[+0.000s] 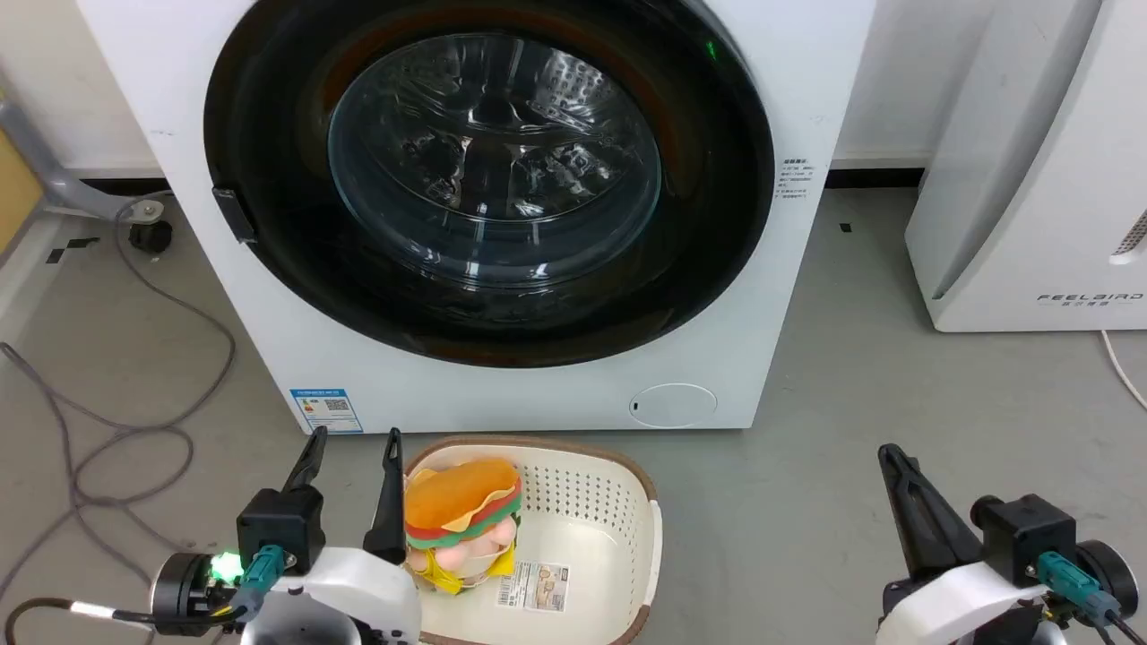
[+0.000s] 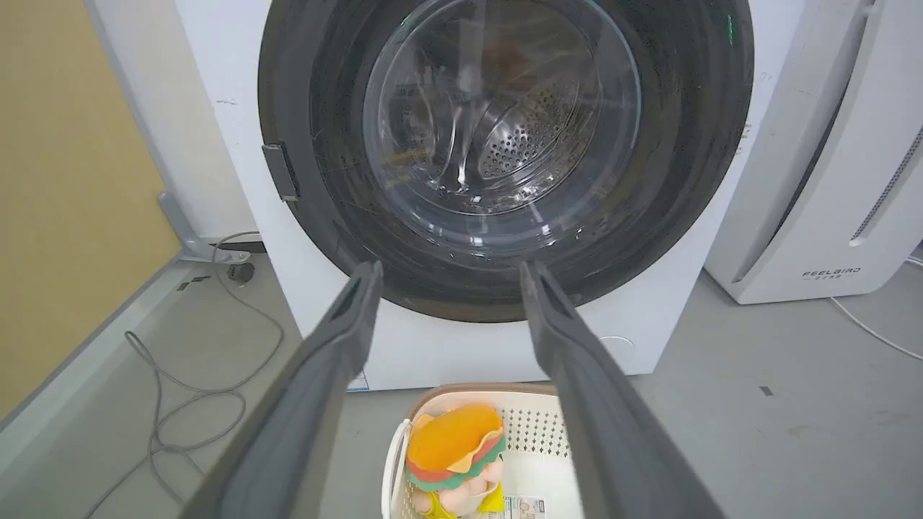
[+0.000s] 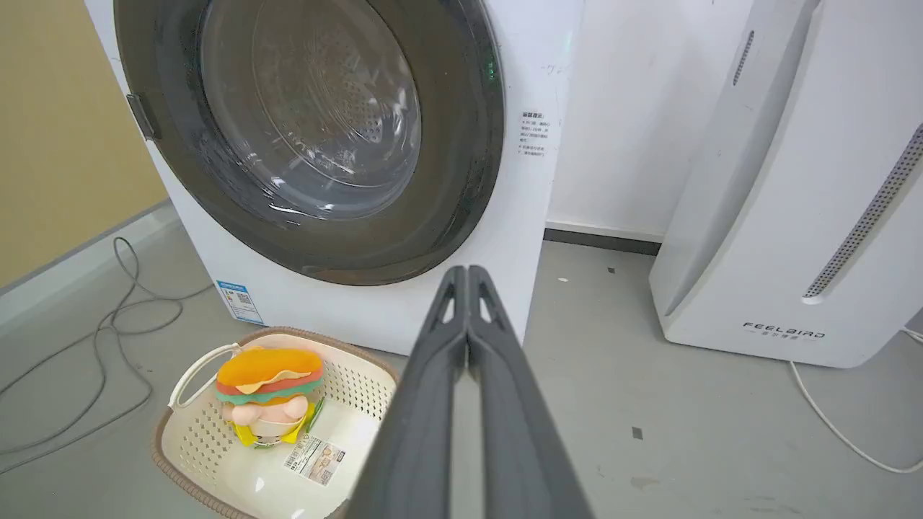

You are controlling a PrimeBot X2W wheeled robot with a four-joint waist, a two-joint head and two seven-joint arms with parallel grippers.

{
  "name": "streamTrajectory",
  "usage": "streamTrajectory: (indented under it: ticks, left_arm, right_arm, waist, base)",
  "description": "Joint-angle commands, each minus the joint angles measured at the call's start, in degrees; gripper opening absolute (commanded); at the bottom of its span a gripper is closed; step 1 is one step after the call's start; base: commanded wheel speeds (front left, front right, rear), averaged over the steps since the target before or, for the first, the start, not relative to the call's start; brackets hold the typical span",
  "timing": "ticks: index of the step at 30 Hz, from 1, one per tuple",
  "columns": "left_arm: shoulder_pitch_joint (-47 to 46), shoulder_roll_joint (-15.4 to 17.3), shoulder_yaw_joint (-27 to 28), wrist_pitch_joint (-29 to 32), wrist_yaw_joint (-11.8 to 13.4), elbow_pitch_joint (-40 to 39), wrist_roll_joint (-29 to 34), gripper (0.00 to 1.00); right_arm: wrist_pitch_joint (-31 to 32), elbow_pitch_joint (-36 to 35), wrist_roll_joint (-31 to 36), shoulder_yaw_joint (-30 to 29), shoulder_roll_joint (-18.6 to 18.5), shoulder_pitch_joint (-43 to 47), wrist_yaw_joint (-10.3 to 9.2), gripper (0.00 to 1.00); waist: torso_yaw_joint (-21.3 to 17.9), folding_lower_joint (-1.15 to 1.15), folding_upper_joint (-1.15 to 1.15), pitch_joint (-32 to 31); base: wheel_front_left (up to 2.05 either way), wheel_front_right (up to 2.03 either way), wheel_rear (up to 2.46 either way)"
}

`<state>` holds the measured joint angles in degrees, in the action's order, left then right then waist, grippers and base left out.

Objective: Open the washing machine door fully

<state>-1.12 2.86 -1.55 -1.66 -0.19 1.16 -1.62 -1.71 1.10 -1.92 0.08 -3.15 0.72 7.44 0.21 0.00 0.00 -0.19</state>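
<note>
Bright, even, diffuse indoor light, direction not clear; shadows faint and soft on the smooth grey floor [image 1: 851, 358]. White glare streaks and reflections cross the bulging clear glass window [image 1: 493, 161] of the large round glossy black washing machine door [image 1: 269, 134], crisp in head view. Wrist views bow straight edges toward the corners, and the long dark fingers [image 2: 303, 432] of the left gripper [image 2: 451, 270] go soft near the lens.

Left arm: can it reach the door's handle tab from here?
Probably yes. The left gripper is open, with nothing between it and the handle tab on the washing machine door; the basket sits to its right.
</note>
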Motion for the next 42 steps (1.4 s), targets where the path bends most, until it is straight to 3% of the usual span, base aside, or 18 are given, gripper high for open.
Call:
streamTrajectory:
  ticks: [1, 8, 21, 29, 42]
  left_arm:
    - [-0.84, 0.01, -0.32, -0.62, -0.26, 0.24, -0.34, 1.0]
    - [-1.27, 0.01, -0.87, -1.46, -0.36, 0.52, -1.03, 1.0]
    - [-2.89, 0.01, -1.61, -3.02, -0.66, 0.5, -2.23, 1.0]
    - [-4.83, 0.01, -1.47, -3.97, -1.14, -0.3, -2.64, 1.0]
    - [-9.45, 0.01, -1.18, -5.53, -2.33, -3.03, -2.8, 1.0]
  right_arm:
    - [-0.59, 0.19, -0.74, -0.22, 0.04, -0.04, 0.01, 0.0]
    - [-1.43, 0.42, -5.82, -1.16, 0.06, -0.64, 0.01, 0.0]
    - [-1.23, 3.36, -24.15, -4.32, 0.08, -7.48, 0.01, 0.0]
    - [1.02, 9.31, -34.47, -7.0, -1.32, -16.73, 0.02, 0.0]
    - [3.63, 21.77, -46.24, -5.79, -5.92, -37.27, 0.02, 0.0]
  waist:
    - [0.04, 0.0, 0.0, 0.0]
    - [0.2, 0.0, 0.0, -0.01]
    - [0.33, 0.0, 0.0, 1.73]
    - [0.38, 0.0, 0.0, 4.44]
    - [0.83, 0.0, 0.0, 10.72]
  base:
    - [0.0, 0.0, 0.0]
    - [0.0, 0.0, 0.0]
    - [0.0, 0.0, 0.0]
    - [0.0, 0.0, 0.0]
    - [0.0, 0.0, 0.0]
